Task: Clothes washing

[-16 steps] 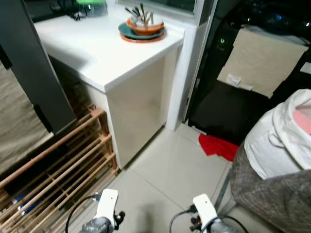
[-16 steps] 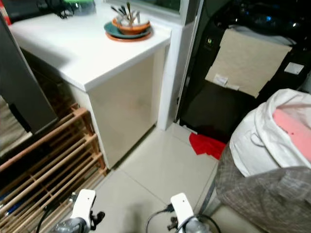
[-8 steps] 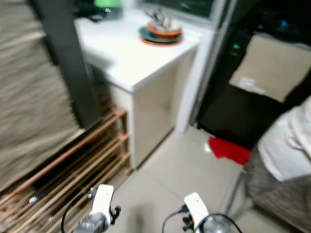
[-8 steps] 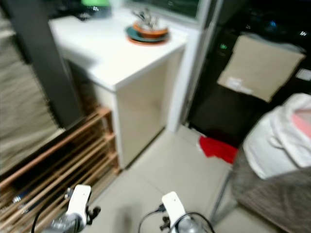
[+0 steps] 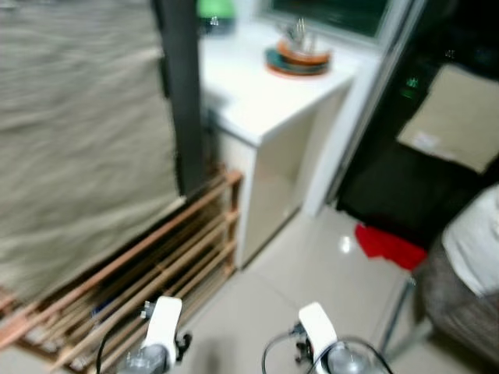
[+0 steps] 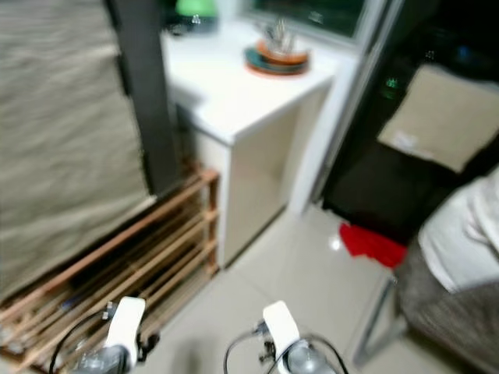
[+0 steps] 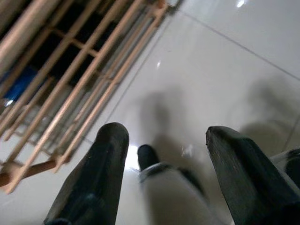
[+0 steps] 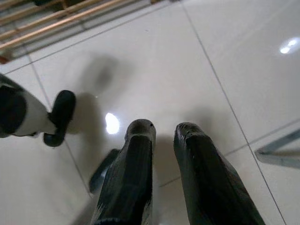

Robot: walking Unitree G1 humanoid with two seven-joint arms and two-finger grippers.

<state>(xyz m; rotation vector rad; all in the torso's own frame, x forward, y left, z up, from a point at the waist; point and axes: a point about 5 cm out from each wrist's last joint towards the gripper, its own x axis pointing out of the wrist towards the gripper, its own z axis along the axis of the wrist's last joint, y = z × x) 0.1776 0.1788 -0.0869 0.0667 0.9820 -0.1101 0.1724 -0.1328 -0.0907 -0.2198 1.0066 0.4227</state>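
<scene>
Clothing: both arms hang idle over the pale tiled floor [image 8: 211, 56]. Left gripper [image 7: 161, 140] has its fingers spread wide apart, holding nothing; right gripper [image 8: 161, 133] has its fingers nearly together, empty. Wooden slatted rack [image 5: 164, 249] stands beside the white counter [image 5: 257, 93]. Further on, a red garment [image 5: 390, 245] lies on the floor before a dark appliance [image 5: 390, 187]; white laundry [image 5: 475, 249] is heaped on a grey hamper [image 5: 460, 312] at right.

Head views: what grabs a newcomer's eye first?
The red cloth on the pale floor tiles, before the dark appliance, stands out most. Next come the stacked dishes on the white counter, and the wooden slatted rack at lower left. Both arms hang idle, left gripper open, right gripper nearly shut.
</scene>
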